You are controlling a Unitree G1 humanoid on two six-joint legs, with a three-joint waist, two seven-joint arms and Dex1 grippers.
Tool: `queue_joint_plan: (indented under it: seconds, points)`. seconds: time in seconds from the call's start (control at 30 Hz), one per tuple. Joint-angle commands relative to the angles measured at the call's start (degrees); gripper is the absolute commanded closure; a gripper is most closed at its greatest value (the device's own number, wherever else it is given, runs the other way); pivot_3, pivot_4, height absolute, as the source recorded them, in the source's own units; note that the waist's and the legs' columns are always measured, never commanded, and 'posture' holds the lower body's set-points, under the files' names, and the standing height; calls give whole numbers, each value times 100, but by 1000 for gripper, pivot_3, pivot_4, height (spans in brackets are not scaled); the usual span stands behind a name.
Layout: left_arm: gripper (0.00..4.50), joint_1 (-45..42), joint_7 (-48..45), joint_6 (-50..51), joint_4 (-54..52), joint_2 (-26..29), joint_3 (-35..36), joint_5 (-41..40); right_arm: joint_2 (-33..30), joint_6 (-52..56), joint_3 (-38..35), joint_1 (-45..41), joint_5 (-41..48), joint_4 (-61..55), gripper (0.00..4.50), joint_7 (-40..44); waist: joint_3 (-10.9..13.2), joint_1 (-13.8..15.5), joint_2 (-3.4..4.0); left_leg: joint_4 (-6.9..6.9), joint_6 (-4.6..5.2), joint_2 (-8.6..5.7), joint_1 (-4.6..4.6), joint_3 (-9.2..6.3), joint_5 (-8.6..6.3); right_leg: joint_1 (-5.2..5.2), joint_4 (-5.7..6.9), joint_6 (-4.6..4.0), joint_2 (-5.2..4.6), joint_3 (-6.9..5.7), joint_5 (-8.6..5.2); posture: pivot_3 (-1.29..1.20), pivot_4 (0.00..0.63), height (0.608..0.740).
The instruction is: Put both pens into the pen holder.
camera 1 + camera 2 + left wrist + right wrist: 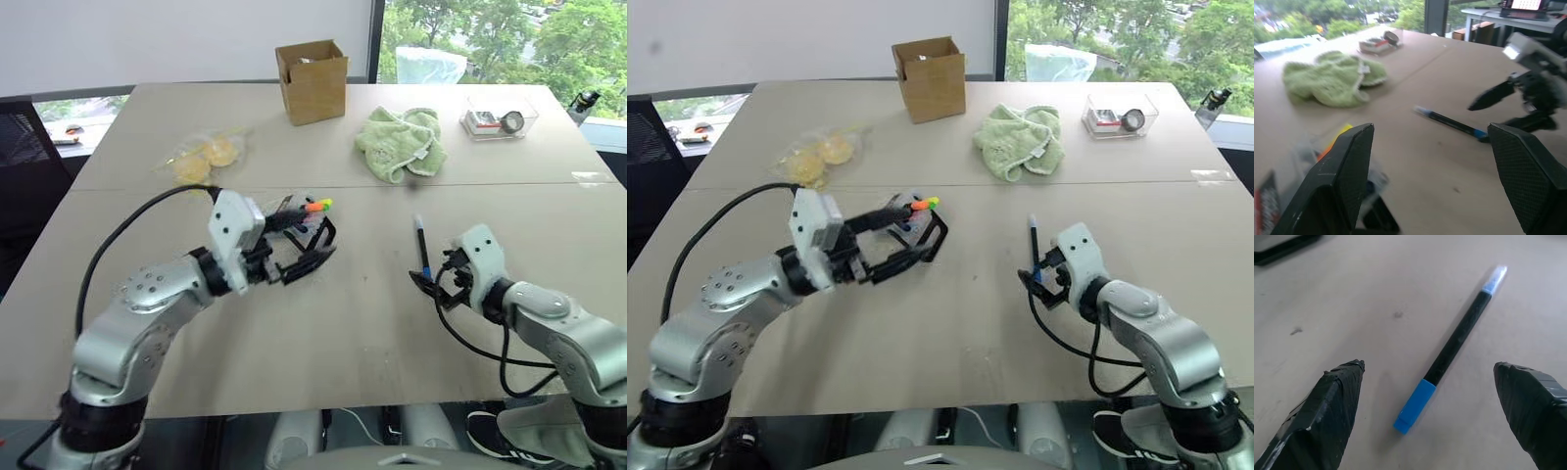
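From my head view, my left claw [312,247] stands with its fingers apart at the near-left part of the tabletop [353,333], right by the pen holder [294,220], where orange and green tips show at its right end. I cannot tell if the claw touches the holder. My right claw [431,279] is on the near right, fingers spread wide, empty, and just at the near end of the blue-tipped pen [422,250], which lies flat on the tabletop. Farther away I see a green cloth [400,142], a cardboard box [312,81], a clear box [500,117] on the far right and a plastic bag [201,157] on the far left.

In my left wrist view the two fingers [1342,176] are wide apart — between them lies the pen, and my right claw is at its end.

In my right wrist view both fingers [1332,406] are well apart and the pen [1449,350] lies between them, touching neither.
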Motion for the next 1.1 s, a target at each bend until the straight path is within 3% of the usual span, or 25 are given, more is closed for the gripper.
queue_joint_plan:
  seconds: [0.03,0.13,0.27,0.33,0.37,0.43,0.53,0.7,0.9,1.1]
  points:
    - [696,281,-329,80,-167,292,153,-225,406,417,49,-438,-380,588,0,-527,-3,-9,-4,1,0,1,2,3,0,1,0,-1,4,4,0,0,150,740]
    - [670,243,-261,187,-139,247,92,-325,474,564,47,-487,-462,672,656,-582,-5,-5,-8,2,0,1,7,5,0,2,2,2,4,7,-1,0,150,740]
    - [670,150,-229,335,-149,188,-51,-471,415,731,-44,-372,-447,443,2192,-504,-17,2,-23,9,1,1,11,2,0,10,2,6,3,6,-3,0,150,740]
    - [670,74,-169,466,-139,126,-124,-593,370,794,-131,-283,-437,305,3278,-454,-17,2,-22,5,1,1,10,-1,0,9,2,-1,4,3,0,0,150,740]
    - [670,-20,-93,575,-106,49,-179,-699,332,800,-205,-202,-414,194,3502,-413,-17,5,-21,4,0,1,10,-1,0,9,2,-6,4,3,3,0,150,740]
    - [670,-203,88,793,-29,-92,-271,-867,273,772,-316,-41,-424,25,4425,-367,-18,23,-22,3,1,-1,5,-6,0,9,2,-5,1,-1,3,0,150,740]
    - [670,-545,548,1087,110,-424,-382,-1054,349,361,-629,264,-268,-222,4478,-127,-18,23,-22,4,1,-6,3,-8,-1,10,0,-4,-1,-2,3,0,150,740]
    - [670,-1073,1534,1936,534,-1056,-301,-2067,507,-560,-958,551,401,-1050,4478,679,-12,-17,-14,5,2,-6,5,-7,-1,10,2,13,0,1,-4,0,150,740]
    - [670,-1544,2822,2266,1011,-1818,-107,-3282,618,-880,-825,503,1331,-1694,4478,1327,-12,-71,-15,5,1,4,9,-19,0,11,12,37,11,-6,7,0,150,740]
    - [670,-1748,3366,2234,1173,-1924,-42,-3852,419,-1063,-652,408,1596,-1798,4478,1534,-12,-74,-15,6,1,-5,9,-16,0,13,10,14,4,-2,14,0,150,740]
